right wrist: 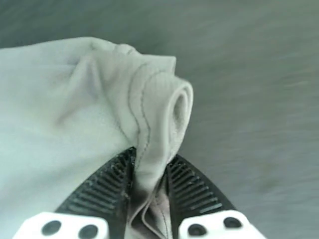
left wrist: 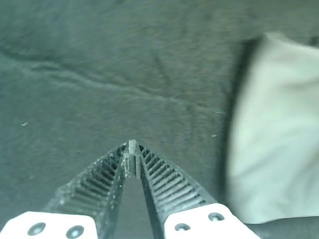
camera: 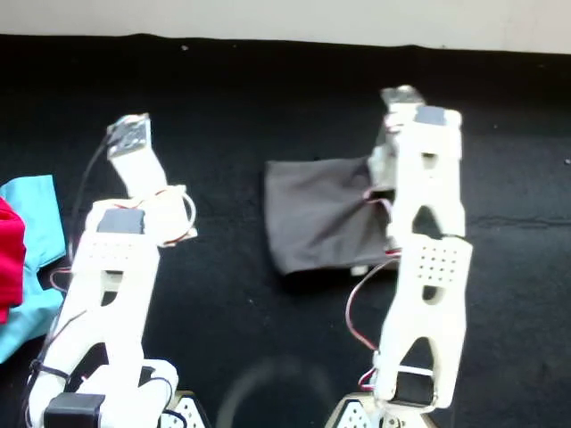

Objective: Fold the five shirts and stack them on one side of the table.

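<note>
**Grey shirt mid-drag, pinched by the right arm**

The step in hand looks like dragging the folded grey shirt [camera: 321,218] to the right, which lies at the centre of the high view on the black table [camera: 268,80]. The right gripper [right wrist: 149,167] is clamped on a bunched, rolled edge of it, with cloth squeezed between the ribbed fingers [right wrist: 107,186]. The left gripper [left wrist: 132,149] is closed on nothing, tips together over bare table just beside the shirt.

Next, by my judgement, the pinched edge must be pulled on to the right, sliding the whole shirt along. The roll of cloth in the grip needs to be let go cleanly so it does not drag the fold open.

The high view alone gives the layout. A red shirt [camera: 9,254] lies on a teal one [camera: 36,214] at the left edge of the frame, likely the stack. From above, the right arm [camera: 428,232] covers its own grip. The right wrist view shows the seams and the rolled hem in the pinch. The left wrist view settles that the left fingers are shut and hold nothing.
</note>
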